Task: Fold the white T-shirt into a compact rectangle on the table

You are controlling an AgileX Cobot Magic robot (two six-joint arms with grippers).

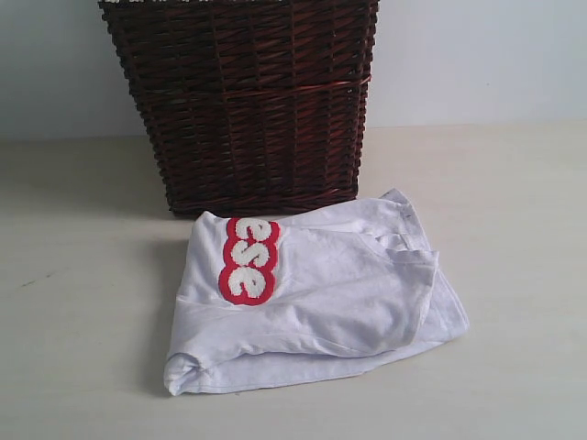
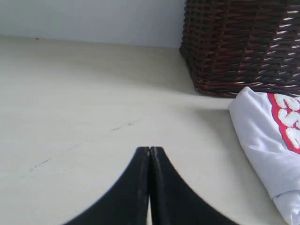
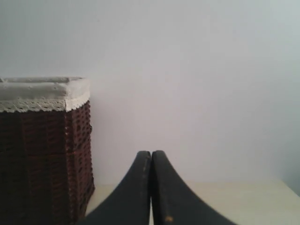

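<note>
**A:** What can be read in the exterior view?

**B:** On the white T-shirt (image 1: 321, 293) only the letters "ese" (image 1: 249, 261) show. They are fuzzy white with a thick red outline and run sideways. The rest of the word is folded under. The shirt lies as a rough rectangle with loose edges on the bench (image 1: 83, 348), just in front of the dark wicker basket (image 1: 248, 110). I cannot tell whether the two touch. The frame cuts off the top of the basket.

**A:** And the left wrist view?

**B:** The left gripper (image 2: 149, 151) has its two black fingers pressed together with nothing between them, over bare bench. The shirt's edge lies near the basket's base, apart from the gripper. The red-outlined letters are cut off there and are not readable. Some thin dark marks (image 2: 122, 125) cross the bench.

**A:** The right wrist view?

**B:** The right gripper (image 3: 151, 152) is also pressed together and empty, and it faces a pale wall (image 3: 197, 70). Beside it stands the basket, with a white lace trim (image 3: 42, 101) at its rim. The frame cuts off the basket's far part.
</note>
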